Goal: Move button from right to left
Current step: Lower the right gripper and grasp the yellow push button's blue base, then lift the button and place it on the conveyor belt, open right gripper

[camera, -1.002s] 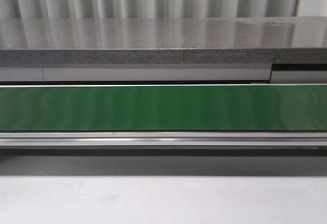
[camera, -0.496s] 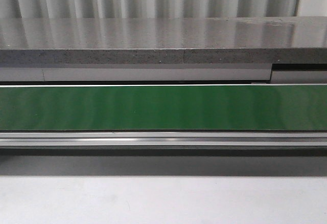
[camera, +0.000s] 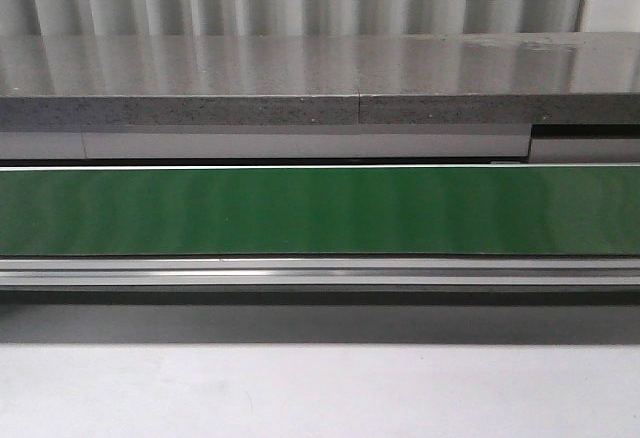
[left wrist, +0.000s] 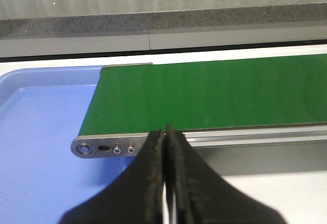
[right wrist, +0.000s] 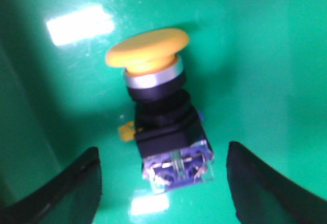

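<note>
Even, soft light in the front view; white glare patches on the glossy green surface (right wrist: 255, 55), where the yellow-headed push-button (right wrist: 158, 111) looks slightly blurred.

I can read no text, label, brand, number or sign on any surface within my camera views at this moment.

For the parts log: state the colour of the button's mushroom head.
Yellow-orange; the button shows best in the right wrist view, lying between the open right end effector fingers.
</note>
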Robot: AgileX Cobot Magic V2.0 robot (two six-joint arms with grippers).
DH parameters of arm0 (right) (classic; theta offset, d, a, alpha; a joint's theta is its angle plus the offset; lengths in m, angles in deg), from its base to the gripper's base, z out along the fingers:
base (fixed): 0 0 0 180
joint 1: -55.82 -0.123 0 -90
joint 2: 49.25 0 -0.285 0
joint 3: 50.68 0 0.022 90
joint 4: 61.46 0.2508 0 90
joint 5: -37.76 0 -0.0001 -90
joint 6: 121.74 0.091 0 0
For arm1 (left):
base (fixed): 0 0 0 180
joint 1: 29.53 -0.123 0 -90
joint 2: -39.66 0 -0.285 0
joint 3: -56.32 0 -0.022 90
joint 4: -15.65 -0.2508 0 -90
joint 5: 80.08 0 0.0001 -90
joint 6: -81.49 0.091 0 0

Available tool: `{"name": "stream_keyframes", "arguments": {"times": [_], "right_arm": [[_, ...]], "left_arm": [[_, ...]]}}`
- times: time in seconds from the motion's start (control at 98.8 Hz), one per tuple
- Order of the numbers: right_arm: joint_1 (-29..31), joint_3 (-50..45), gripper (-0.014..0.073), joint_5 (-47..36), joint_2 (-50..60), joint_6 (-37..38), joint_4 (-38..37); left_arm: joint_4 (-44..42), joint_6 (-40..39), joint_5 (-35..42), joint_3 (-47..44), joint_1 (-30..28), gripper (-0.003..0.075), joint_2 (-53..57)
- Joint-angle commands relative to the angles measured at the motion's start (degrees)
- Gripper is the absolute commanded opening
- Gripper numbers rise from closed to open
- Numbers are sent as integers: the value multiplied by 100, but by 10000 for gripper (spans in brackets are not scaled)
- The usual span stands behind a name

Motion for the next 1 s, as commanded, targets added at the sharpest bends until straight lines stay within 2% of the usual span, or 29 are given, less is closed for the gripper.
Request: {"name": "stream_keyframes", "arguments": {"times": [0.0,0.081,0.121,0.172,0.273,0.344,0.749,0.992], "right_arm": [[29,172,521,-137,110,-88,-111],[29,172,507,-152,-16,-88,-111],[29,172,465,-156,-57,-88,-111],[29,172,376,-182,-68,-88,-106],[29,172,136,-193,-61,-88,-106],[29,184,55,-187,-50,-81,-106],[-56,267,50,-172,1124,48,185],[-699,267,50,146,1563,48,280]], "left_arm": [[6,-63,400,-133,-10,-20,36],[6,-63,400,-133,-10,-20,36],[6,-63,400,-133,-10,-20,36],[6,-63,400,-133,-10,-20,36],[6,-63,400,-133,-10,-20,36],[6,-63,400,-133,-10,-20,36],[6,-63,400,-133,-10,-20,36],[6,-63,400,-133,-10,-20,36]]}}
